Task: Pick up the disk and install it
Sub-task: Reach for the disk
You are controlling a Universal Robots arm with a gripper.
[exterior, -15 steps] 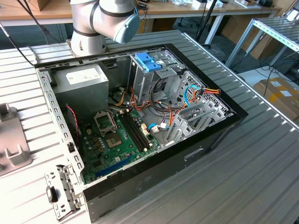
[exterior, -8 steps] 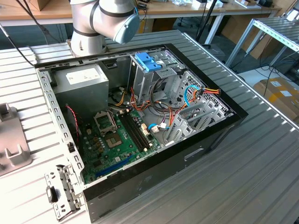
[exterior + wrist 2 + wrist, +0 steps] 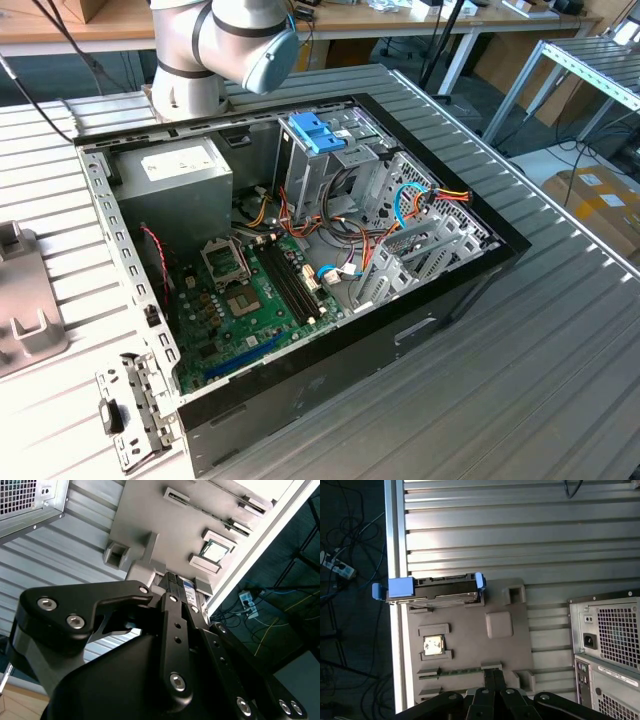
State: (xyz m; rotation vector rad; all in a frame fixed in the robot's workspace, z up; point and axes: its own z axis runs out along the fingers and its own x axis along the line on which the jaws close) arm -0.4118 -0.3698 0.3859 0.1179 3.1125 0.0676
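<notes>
ROBOT ARM OVER PARTS TRAY: In the first wrist view, the arm's black gripper (image 3: 493,676) is seen above a grey fixture tray (image 3: 470,645), over the tray edge farthest from the disk. The gripper is pressed together. Just beyond it, 1 processor chip (image 3: 433,644) is seated in a tray pocket. Farther on, the disk (image 3: 440,586) is stood on edge along the tray's opposite edge, at the corner beside the table's side rail (1 light-blue frame end is carried out over that rail), well apart from the gripper. The tray is laid on a ribbed metal table (image 3: 520,530), close to its edge, with the rear panel of a computer case (image 3: 605,630) near it. In the exterior view the case is shown lying open on the table. Its drive cage (image 3: 318,135) with blue tabs and grey power supply (image 3: 175,175) are set along the case side nearest the arm's base (image 3: 190,80).
</notes>
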